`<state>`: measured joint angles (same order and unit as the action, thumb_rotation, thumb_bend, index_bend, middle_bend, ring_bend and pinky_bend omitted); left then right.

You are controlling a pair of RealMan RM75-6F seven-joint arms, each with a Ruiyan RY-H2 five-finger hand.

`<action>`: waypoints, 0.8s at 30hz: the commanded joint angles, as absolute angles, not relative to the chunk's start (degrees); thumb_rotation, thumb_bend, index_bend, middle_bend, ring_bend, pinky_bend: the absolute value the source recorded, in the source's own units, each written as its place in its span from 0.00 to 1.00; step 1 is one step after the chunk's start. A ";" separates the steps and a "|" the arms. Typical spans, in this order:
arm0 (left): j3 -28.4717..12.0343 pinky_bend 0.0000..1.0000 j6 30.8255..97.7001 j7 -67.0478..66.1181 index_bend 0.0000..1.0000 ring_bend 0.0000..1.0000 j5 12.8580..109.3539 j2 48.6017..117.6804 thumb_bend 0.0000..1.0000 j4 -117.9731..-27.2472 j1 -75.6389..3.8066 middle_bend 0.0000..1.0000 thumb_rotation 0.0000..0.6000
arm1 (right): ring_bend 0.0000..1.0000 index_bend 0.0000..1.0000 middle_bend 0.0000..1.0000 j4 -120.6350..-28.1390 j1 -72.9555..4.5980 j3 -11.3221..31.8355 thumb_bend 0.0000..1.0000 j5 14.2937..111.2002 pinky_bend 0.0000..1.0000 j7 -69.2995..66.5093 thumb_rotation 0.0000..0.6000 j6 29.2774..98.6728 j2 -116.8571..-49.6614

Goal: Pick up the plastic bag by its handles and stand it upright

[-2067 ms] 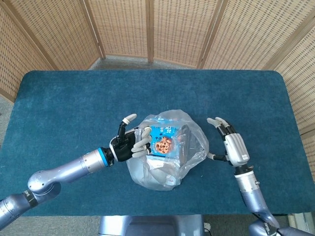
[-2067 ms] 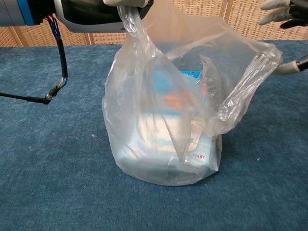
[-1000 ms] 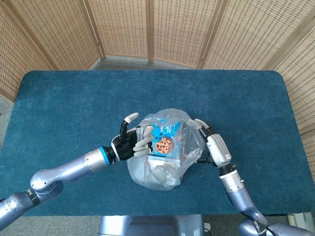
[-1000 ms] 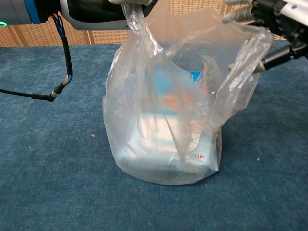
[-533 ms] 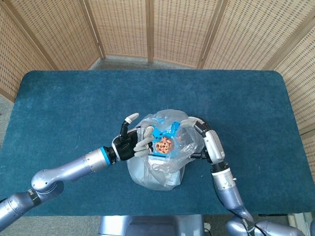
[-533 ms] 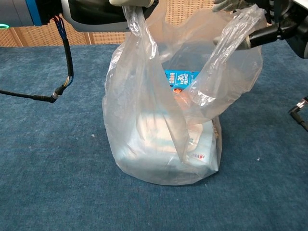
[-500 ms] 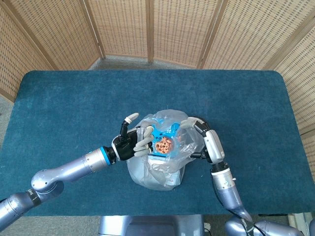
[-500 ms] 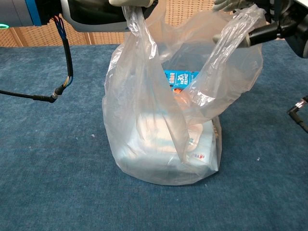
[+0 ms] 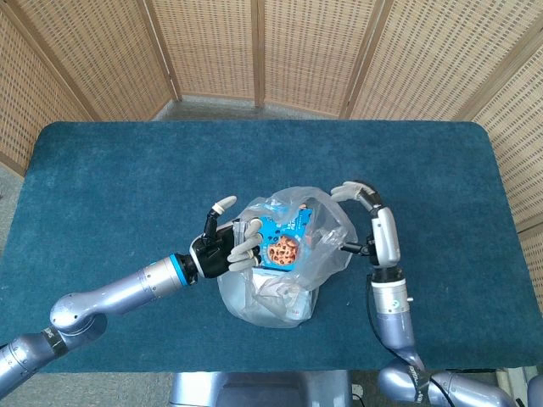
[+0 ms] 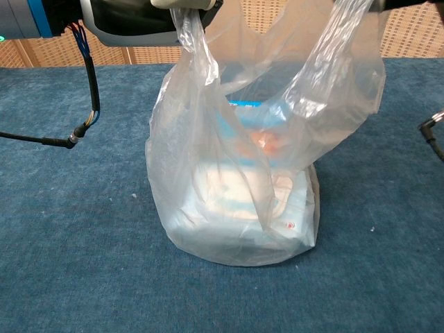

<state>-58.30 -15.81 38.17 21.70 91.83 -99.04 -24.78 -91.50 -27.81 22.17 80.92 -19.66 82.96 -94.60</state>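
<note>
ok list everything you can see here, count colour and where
plastic bag: one, clear, standing mid-table, both handles pulled up
blue packet: one, blue with a cookie picture, inside the bag near the top
white packs: count unclear, whitish, low in the bag
table: one, dark blue cloth top
wicker screen: tan panels behind the table
left robot hand: one, black and white, holds the bag's left handle
right robot hand: one, white, lifts the bag's right handle
</note>
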 commanded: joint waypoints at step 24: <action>-62.70 0.68 -5.87 36.77 0.66 0.80 24.63 91.23 0.33 -104.65 -26.83 0.84 0.00 | 0.23 0.38 0.36 -99.28 -25.14 30.05 0.15 74.92 0.13 -25.16 1.00 84.44 -84.32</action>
